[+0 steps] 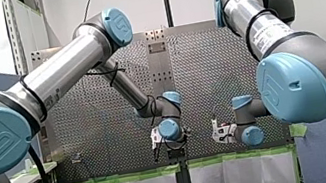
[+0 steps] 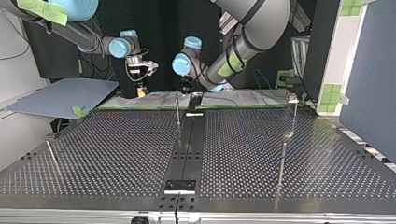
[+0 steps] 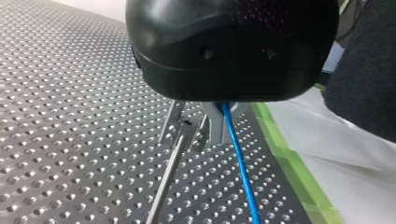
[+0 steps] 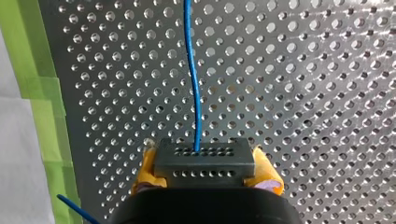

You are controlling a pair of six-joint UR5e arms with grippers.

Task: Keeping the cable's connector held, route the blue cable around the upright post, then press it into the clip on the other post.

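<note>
While my right jaws clench the dark grey connector (image 4: 204,161), the thin blue cable (image 3: 239,163) passes the metal post (image 3: 164,179) by the counter's (image 3: 70,116) taped edge. I cannot tell my left jaws' state. Wrapping and clipping seemingly remain.

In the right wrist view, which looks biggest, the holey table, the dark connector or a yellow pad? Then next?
Largest: table.
Then connector, enlarged by nearness to the camera.
Smallest: yellow pad.

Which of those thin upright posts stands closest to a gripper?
The middle post in the top view: it rises just under my left gripper. The far right post and the near right post stand alone.
</note>
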